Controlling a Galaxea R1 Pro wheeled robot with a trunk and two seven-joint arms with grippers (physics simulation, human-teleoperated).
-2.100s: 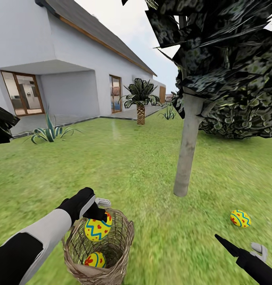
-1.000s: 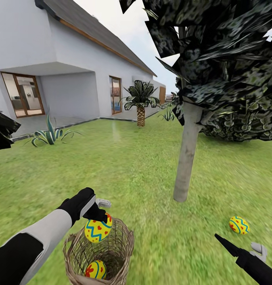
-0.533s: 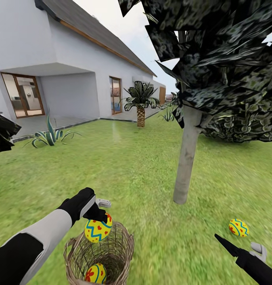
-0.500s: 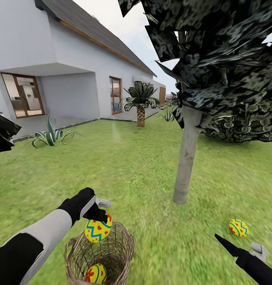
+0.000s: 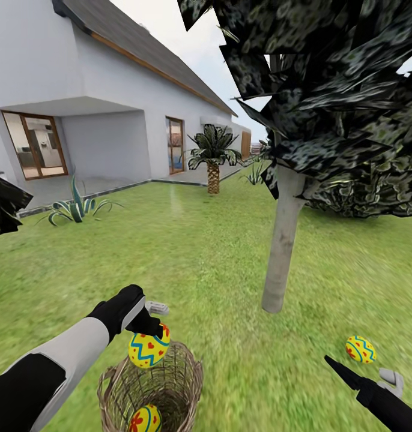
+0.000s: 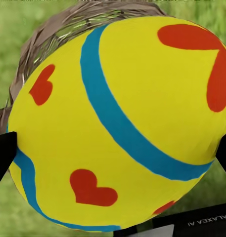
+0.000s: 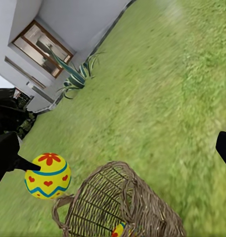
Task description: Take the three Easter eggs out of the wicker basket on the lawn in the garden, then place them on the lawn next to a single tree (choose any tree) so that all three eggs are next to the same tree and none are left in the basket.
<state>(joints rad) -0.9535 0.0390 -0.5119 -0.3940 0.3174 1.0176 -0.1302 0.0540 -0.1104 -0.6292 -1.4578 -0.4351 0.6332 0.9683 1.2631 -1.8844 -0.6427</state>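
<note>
We have the left gripper clamped on one Easter egg, lifted clear above the wicker basket for carrying to the tree. Right gripper: state unclear.

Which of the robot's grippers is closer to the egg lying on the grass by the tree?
Right. The right gripper hangs just beside the egg on the grass; the left gripper is across at the basket.

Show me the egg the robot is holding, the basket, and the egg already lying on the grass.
Held egg [image 5: 148, 350], head view, its painted front.
Wicker basket [image 5: 191, 373], head view, right rim.
Egg on the grass [image 5: 360, 349], head view, its middle.
</note>
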